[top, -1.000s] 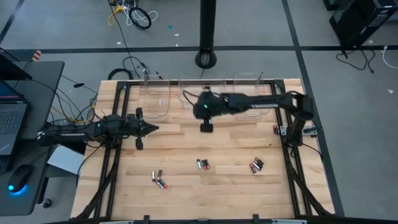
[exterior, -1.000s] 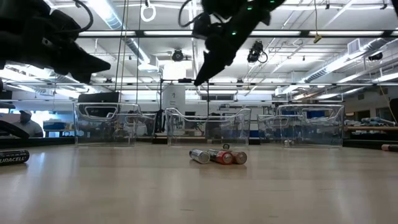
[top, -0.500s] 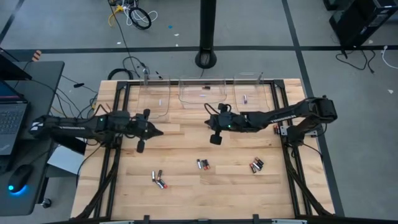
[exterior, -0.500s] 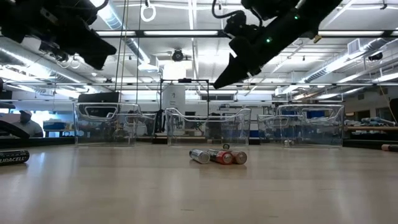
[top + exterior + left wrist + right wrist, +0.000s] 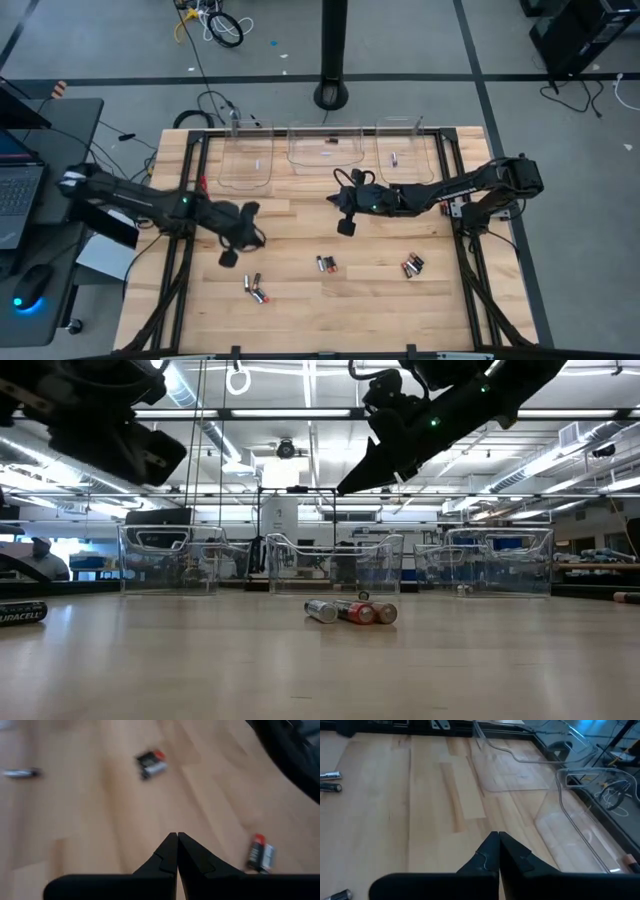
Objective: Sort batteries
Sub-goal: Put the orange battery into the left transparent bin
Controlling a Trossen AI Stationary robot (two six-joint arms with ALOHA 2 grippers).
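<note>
Batteries lie on the wooden table in three small clusters: a left cluster (image 5: 255, 288), a middle one (image 5: 325, 264) and a right one (image 5: 412, 265). The low view shows a cluster (image 5: 350, 611) lying on its side. My left gripper (image 5: 255, 238) (image 5: 177, 837) is shut and hovers above the table, just far of the left cluster. My right gripper (image 5: 336, 199) (image 5: 498, 836) is also shut and hangs in the air (image 5: 345, 488) over the table's middle, near the bins. Neither holds anything.
Three clear plastic bins stand along the far edge: left (image 5: 248, 160), middle (image 5: 325, 148) and right (image 5: 405, 150), the last two each with a small battery inside. A black battery (image 5: 20, 613) lies at the low view's left edge. A dark frame borders the table.
My left gripper has swung toward the near edge and slightly right, turning toward the left battery cluster, and stayed shut. My right gripper has moved from over the middle bin toward the near edge and stayed shut. The batteries have not moved.
</note>
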